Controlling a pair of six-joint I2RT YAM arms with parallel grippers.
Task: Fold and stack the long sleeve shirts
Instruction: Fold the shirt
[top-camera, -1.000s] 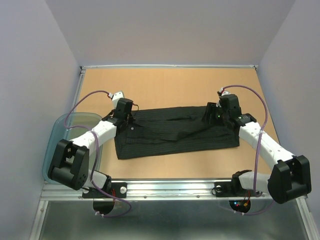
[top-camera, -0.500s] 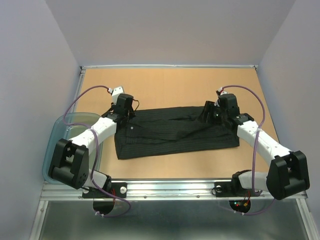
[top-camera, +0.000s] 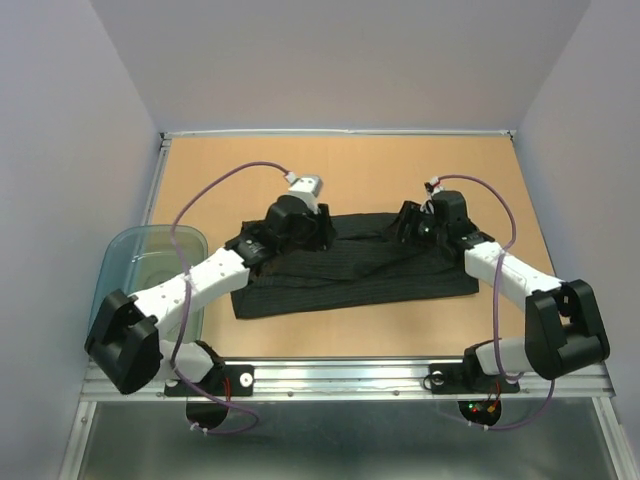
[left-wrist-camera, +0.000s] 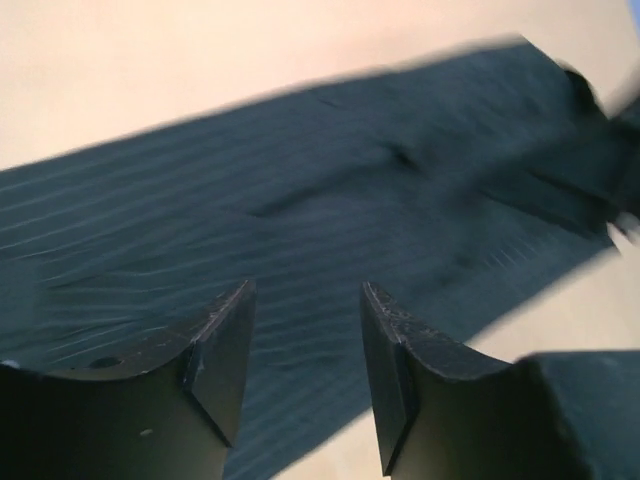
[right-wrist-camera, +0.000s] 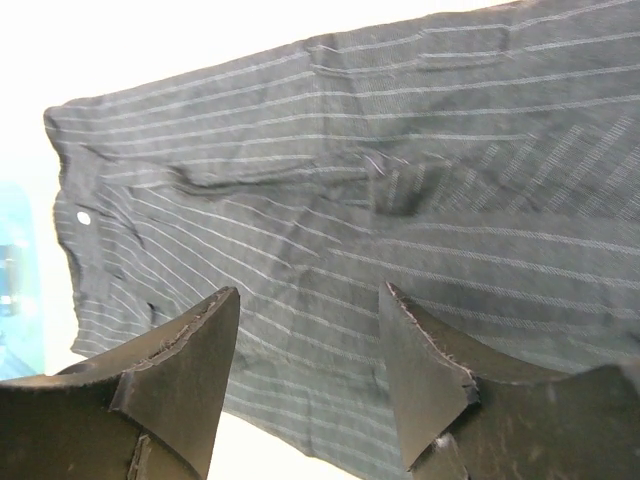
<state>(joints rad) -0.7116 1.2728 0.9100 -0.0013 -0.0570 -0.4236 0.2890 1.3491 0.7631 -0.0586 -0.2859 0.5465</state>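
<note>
Looking at the top view, the black pinstriped shirt (top-camera: 350, 275) lies as a long flat band across the middle of the frame with no sleeves sticking out. So I'd say we're mid-fold, with the crosswise fold not done yet.

The left pincer (left-wrist-camera: 306, 295) is spread open with nothing in it, hovering over the cloth near the band's upper edge, left of centre. Same deal with the right pincer (right-wrist-camera: 310, 295): open and empty, over the upper right part of the shirt.

My guess for the next move is that both drop onto an edge, pinch all the layers at once and carry them over without dragging the bottom layer. It's thin fabric, so the layers could slide apart.

The worktop (top-camera: 350, 165) is plain tan board with a metal rail (top-camera: 350, 372) along the bottom of the frame. A see-through bluish tub (top-camera: 130, 260) sits at the left edge, and pale grey walls (top-camera: 330, 60) box it in on three sides.
</note>
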